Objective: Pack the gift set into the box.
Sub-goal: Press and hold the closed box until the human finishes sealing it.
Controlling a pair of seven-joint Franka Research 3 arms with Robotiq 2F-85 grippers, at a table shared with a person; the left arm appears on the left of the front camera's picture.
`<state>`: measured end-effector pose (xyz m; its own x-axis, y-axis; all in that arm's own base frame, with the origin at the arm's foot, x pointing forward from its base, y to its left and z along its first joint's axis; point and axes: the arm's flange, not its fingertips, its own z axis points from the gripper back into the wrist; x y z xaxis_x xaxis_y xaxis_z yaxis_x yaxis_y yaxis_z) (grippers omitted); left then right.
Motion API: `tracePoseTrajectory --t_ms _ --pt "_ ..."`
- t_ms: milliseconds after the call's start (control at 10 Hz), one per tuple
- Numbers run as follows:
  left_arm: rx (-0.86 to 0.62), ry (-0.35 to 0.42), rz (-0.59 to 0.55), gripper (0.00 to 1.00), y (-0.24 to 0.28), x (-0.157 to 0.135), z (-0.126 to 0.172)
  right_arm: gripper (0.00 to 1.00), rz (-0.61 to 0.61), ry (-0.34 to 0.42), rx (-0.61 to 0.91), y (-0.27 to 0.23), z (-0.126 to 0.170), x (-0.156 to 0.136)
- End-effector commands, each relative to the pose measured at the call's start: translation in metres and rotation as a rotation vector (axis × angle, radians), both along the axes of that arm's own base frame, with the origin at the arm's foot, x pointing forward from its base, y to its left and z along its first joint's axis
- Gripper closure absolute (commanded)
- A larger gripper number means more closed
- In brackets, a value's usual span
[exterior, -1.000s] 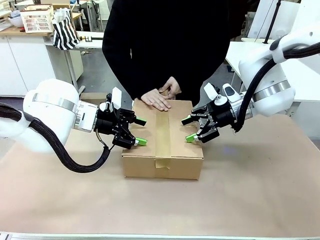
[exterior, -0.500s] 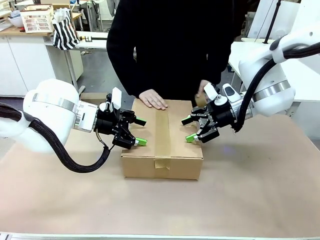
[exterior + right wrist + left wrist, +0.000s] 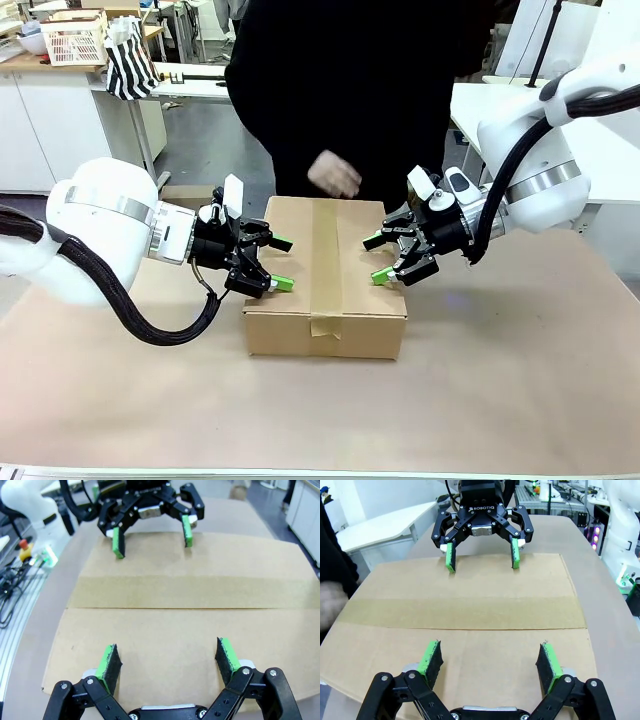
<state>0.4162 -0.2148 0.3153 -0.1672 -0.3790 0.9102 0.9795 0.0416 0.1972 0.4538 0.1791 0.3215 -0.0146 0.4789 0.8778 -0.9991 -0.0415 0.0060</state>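
box [image 3: 325, 275] taped shut | brown table [image 3: 500, 380] | cabinets [image 3: 40, 110] behind

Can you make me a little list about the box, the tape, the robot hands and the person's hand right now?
box: brown cardboard box, flaps shut, on the table
tape: one brown tape strip along the top seam
left gripper: left gripper open, over the box's left edge
right gripper: right gripper open, over the box's right edge
person's hand: hand blurred, lifted above the far side of the box
gift set: cannot tell, box is closed
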Motion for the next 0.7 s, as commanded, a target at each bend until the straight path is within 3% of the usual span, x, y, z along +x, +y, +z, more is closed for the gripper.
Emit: tracePoseTrajectory --t_ms 0,600 --pt "0.01 -0.01 0.0 0.0 0.0018 -0.0016 -0.0018 0.0 0.0 -0.001 0.0 0.0002 0.0001 -0.0001" --pt "0.01 -0.01 0.0 0.0 0.0018 -0.0016 -0.0018 0.0 0.0 -0.001 0.0 0.0002 0.0001 -0.0001"
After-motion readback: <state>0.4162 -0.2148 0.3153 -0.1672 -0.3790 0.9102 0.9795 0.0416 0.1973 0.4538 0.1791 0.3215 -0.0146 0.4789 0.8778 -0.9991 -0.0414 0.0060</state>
